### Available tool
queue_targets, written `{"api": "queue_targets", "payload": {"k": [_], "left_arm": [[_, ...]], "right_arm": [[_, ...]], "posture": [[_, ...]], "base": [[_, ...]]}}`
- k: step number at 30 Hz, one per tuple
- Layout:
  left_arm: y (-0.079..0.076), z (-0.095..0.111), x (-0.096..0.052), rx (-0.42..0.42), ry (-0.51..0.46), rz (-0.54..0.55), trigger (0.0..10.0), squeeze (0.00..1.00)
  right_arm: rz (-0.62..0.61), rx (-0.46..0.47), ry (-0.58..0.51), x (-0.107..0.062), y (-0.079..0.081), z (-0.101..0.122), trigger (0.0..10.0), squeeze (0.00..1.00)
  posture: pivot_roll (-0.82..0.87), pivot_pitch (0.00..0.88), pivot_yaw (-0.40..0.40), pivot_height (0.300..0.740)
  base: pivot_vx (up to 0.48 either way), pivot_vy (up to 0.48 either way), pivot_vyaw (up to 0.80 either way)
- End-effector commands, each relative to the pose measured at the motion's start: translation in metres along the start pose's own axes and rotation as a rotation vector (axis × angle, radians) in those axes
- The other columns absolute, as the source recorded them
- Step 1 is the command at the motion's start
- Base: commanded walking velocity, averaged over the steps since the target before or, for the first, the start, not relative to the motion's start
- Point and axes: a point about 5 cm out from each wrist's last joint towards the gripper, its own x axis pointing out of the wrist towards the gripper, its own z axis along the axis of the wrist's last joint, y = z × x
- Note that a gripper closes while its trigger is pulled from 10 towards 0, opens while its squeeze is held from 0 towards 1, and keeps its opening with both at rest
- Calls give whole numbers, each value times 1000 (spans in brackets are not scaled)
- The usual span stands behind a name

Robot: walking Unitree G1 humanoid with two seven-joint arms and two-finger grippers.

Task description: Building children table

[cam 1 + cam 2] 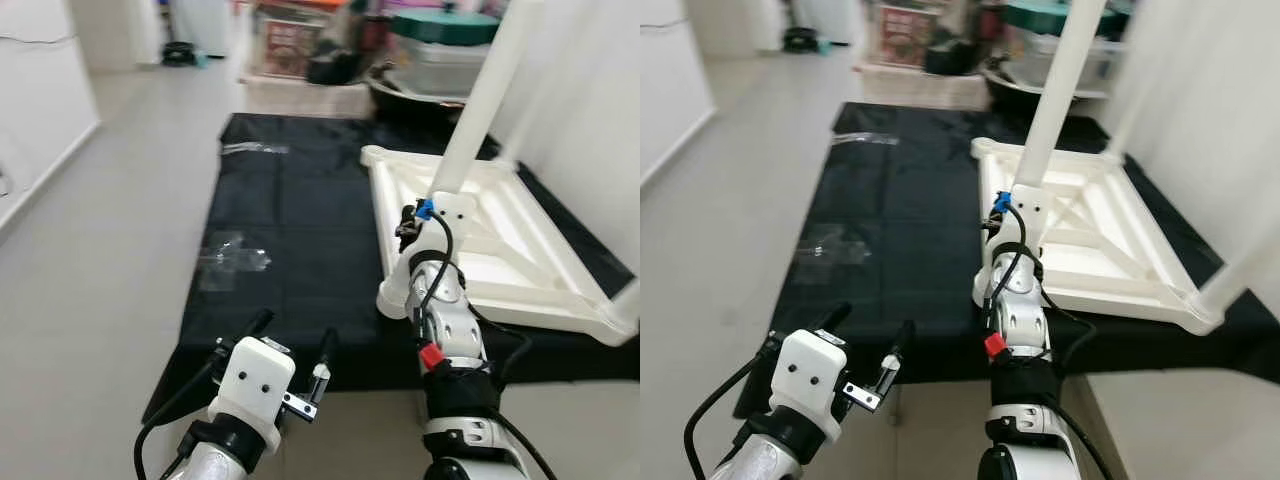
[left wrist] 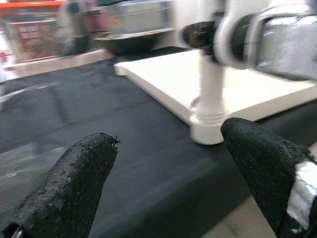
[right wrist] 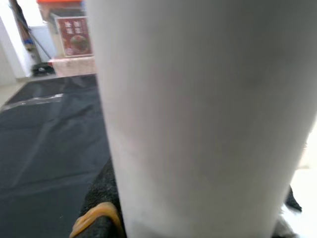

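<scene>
White plastic table leg [image 1: 480,110], stiff, light, probably slick, is clamped low by the right gripper [image 1: 420,215]; left gripper [image 1: 290,345] hovers open, empty.

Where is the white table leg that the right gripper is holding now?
The table leg stands upright at the near left corner of the upturned tabletop on the black mat, gripped by the right gripper.

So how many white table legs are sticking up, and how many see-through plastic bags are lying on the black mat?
White table legs standing up from the upside-down tabletop: 3, counting the partly cut-off ones at the far corner and near right corner
Clear plastic bags on the black mat: 2
Total: 5
</scene>
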Motion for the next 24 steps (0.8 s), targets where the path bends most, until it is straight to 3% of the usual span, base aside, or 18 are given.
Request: {"api": "queue_targets", "payload": {"k": [1, 2, 3, 4, 5, 9, 10, 12, 13, 15, 17, 19, 20, 22, 24], "left_arm": [[-2, -6, 0, -5, 28, -9, 10000, 0], [-2, -6, -1, -5, 28, -9, 10000, 0], [-2, -6, -1, -5, 28, -9, 10000, 0], [-2, -6, -1, -4, 29, -8, 10000, 0], [-2, -6, -1, -3, 30, -9, 10000, 0], [-2, -6, -1, -2, 31, -9, 10000, 0], [-2, -6, -1, -2, 31, -8, 10000, 0], [-2, -6, -1, -2, 31, -8, 10000, 0], [-2, -6, 0, -3, 31, -7, 10000, 0], [-2, -6, 0, -4, 30, -7, 10000, 0], [-2, -6, 0, -4, 30, -7, 10000, 0], [-1, -6, 0, -3, 29, -7, 10000, 0], [-1, -6, 0, -3, 29, -7, 10000, 0], [-1, -6, 0, -3, 28, -5, 10000, 0], [-1, -5, 0, -2, 28, -3, 10000, 0]], "right_arm": [[82, 59, -49, 2, 15, 8, 10000, 0], [122, 86, -65, 3, 18, 9, 10000, 776], [122, 86, -65, 3, 18, 9, 10000, 776], [134, 102, -73, 3, 20, 11, 10000, 1000], [204, 133, -68, 5, 25, 11, 10000, 1000], [253, 153, -65, 7, 28, 12, 10000, 1000], [317, 150, -77, 10, 28, 17, 10000, 0], [317, 150, -77, 10, 28, 17, 10000, 0], [436, 198, -64, 11, 31, 22, 10000, 0], [706, 207, -26, 10, 34, 27, 10000, 0], [706, 207, -26, 10, 34, 27, 10000, 0], [991, 211, 34, 3, 37, 25, 10000, 0], [991, 211, 34, 3, 37, 25, 10000, 0], [1179, 212, 72, -2, 40, 25, 10000, 0], [1238, 208, 81, -4, 43, 25, 10000, 0]], "posture": [[173, 88, -93, 740], [172, 89, -92, 740], [172, 89, -92, 740], [172, 89, -92, 740], [173, 92, -91, 740], [173, 92, -91, 740], [172, 94, -90, 740], [172, 94, -90, 740], [172, 93, -91, 740], [172, 95, -92, 740], [172, 95, -92, 740], [174, 96, -94, 740], [174, 96, -94, 740], [176, 99, -96, 740], [178, 102, -99, 740]], "base": [[0, 0, 0], [0, 0, 0], [0, 0, 0], [0, 0, 0], [0, 0, 0], [0, 0, 0], [0, 0, 0], [0, 0, 0], [0, 0, 0], [0, 0, 0], [0, 0, 0], [0, 0, 0], [0, 0, 0], [0, 0, 0], [0, 0, 0]]}}
